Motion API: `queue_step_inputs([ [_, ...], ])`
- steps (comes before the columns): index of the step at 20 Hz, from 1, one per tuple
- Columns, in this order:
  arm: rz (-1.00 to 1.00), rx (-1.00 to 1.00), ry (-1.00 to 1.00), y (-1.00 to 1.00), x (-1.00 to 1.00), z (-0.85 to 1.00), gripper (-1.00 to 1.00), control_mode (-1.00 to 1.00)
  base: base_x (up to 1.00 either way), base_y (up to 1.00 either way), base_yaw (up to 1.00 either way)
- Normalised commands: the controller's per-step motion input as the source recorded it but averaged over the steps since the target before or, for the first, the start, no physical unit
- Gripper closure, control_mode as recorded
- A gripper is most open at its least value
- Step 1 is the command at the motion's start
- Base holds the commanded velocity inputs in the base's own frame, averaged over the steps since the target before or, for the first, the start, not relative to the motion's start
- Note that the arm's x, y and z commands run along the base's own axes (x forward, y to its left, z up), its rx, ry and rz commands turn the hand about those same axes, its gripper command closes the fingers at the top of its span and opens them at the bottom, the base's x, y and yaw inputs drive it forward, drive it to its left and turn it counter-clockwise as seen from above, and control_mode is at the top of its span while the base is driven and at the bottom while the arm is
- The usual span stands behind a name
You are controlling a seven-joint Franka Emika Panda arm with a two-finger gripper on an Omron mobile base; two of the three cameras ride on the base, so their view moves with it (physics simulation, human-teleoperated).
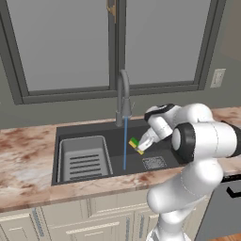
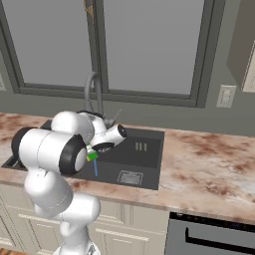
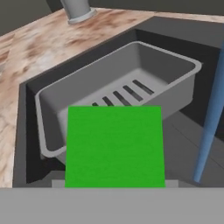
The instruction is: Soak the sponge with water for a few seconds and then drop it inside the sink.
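Now sponge (image 1: 136, 145) clamped in hand (image 1: 140, 146), just beside water (image 1: 125, 143).

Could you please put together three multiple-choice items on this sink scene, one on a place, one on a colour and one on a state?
1. Where is the sponge relative to the water?
A. Beside the stream, apart from it
B. Lying on the drain grate
C. Resting inside the rack

2. What colour is the sponge face seen in the hand view?
A. Red
B. Green
C. White

3. What is the state of the faucet?
A. Off and dry
B. Running into the sink
C. Broken off the counter

Answers: 1 A, the left base view shows the sponge held in the gripper just right of the stream; 2 B, a bright green face fills the lower hand view; 3 B, a thin blue stream falls from the spout.
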Motion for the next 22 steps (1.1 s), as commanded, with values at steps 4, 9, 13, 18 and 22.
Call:
queue_step_inputs([
  [4,0.0,-0.02,0.0,0.0,0.22,-0.13,1.0,-1.0,0.0,0.0,0.0],
  [9,0.0,-0.02,0.0,0.02,0.23,-0.19,1.0,-1.0,0.0,0.0,0.0],
  [13,0.0,-0.02,0.0,0.0,0.23,-0.21,1.0,-1.0,0.0,0.0,0.0],
  [18,0.0,-0.02,0.0,0.0,0.25,-0.18,1.0,-1.0,0.0,0.0,0.0],
  [22,0.0,-0.01,0.0,0.0,0.18,-0.16,1.0,-1.0,0.0,0.0,0.0],
])
